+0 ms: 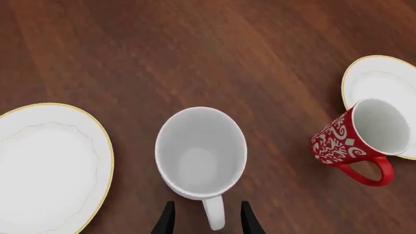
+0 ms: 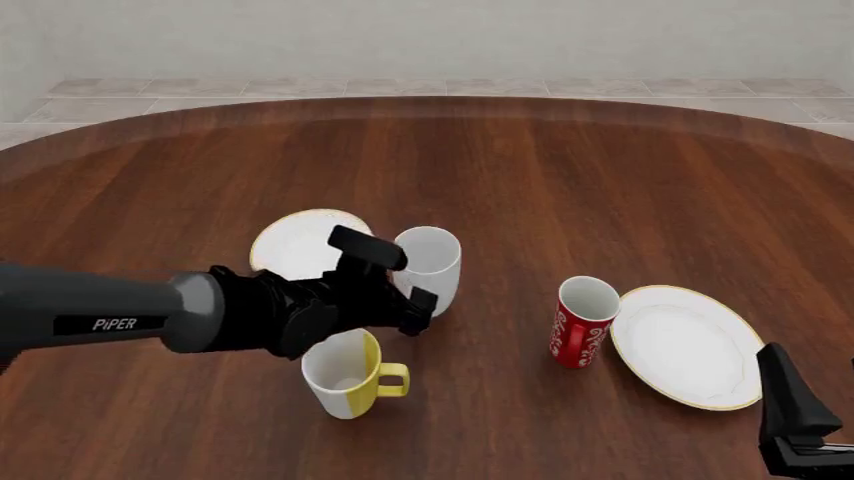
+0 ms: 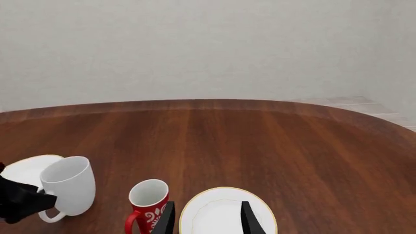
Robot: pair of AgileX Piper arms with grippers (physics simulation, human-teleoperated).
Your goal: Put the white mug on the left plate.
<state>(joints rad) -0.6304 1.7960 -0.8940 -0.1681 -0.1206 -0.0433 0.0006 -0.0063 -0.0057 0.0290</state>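
Approach step: left gripper [image 1: 207, 219], fingers apart astride the handle of the tall plain white ceramic mug [image 1: 200, 152], must next clamp it and carry it to the small gold-rimmed white plate [image 1: 48, 165] beside.

We see the white mug [image 2: 430, 268] standing on the table [image 2: 561, 170] just right of the left plate [image 2: 296, 244], behind a 2nd mug [image 2: 344, 374], with a 3rd mug [image 2: 583, 322] just left of the right plate [image 2: 687, 346].

- Round dark wooden table [image 2: 561, 170].
- On it: white mug [image 2: 430, 268], left plate [image 2: 296, 243], yellow-and-white mug [image 2: 344, 375], red mug [image 2: 583, 322], larger plate [image 2: 687, 346].
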